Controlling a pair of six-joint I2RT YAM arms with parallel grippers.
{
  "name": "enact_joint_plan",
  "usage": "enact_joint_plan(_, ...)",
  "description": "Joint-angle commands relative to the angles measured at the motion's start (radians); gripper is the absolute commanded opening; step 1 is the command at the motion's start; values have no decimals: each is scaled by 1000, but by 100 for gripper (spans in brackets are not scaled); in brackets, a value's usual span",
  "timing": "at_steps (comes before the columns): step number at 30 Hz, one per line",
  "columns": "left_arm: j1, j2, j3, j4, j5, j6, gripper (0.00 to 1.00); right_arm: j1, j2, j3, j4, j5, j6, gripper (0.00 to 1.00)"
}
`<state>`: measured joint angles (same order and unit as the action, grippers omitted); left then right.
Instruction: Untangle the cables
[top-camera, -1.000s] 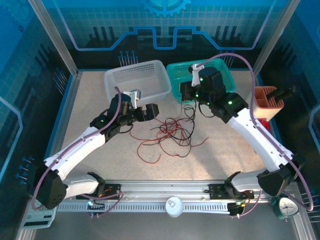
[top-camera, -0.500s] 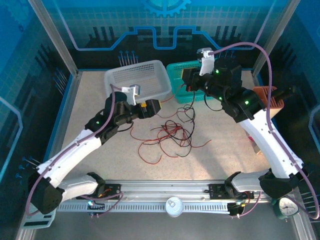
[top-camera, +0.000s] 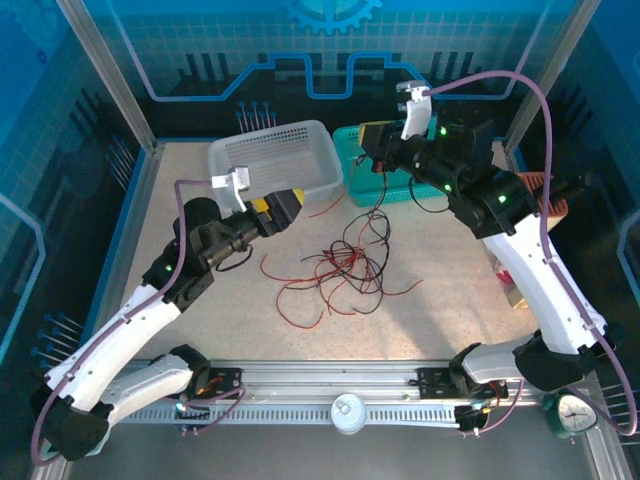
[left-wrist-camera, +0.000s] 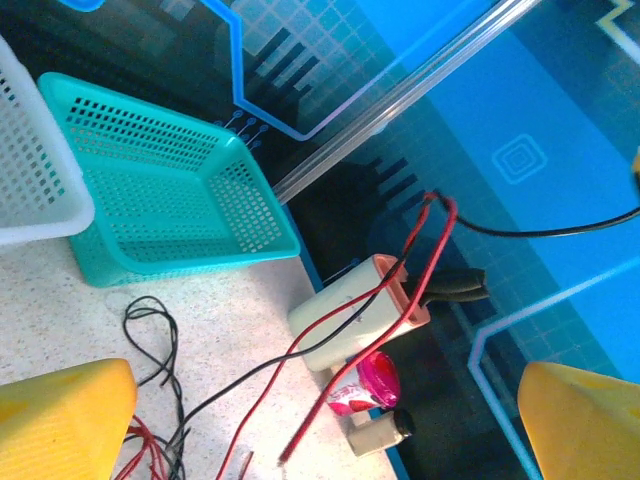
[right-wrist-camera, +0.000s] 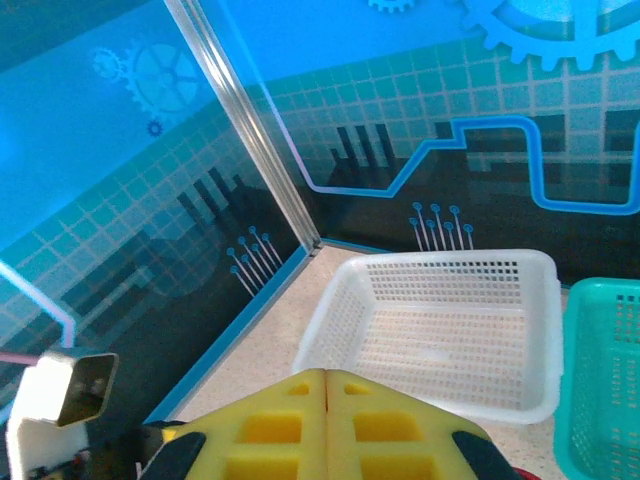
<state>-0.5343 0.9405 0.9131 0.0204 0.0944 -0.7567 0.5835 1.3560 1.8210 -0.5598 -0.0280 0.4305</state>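
Top external: cables (top-camera: 345, 262) beneath right claw (top-camera: 372, 148)

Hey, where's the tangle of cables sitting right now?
In the top view, the cables lie near the middle of the table, just in front of the white basket and the teal basket.

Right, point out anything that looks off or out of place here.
The wires lie in a red-and-black snarl on the table. A few strands rise off it, stretched up to the shut right pincer, apparently pinched there. Nothing looks spilled or broken.
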Motion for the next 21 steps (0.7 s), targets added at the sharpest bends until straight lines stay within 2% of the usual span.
enact_joint_plan(1,-6,17,13,-3,-39,67,99,19,16,39,-5,-63,24,0)
enact_joint_plan(5,18,69,101,-54,-25,178,99,19,22,42,-3,-113,36,0)
enact_joint_plan(10,48,141,221,-104,56,291,99,18,26,46,-11,-155,43,0)
enact_joint_plan(15,47,191,286,-130,157,370,99,19,34,47,-6,-184,51,0)
enact_joint_plan(21,26,237,329,-207,179,427,96,19,56,67,-1,-226,60,0)
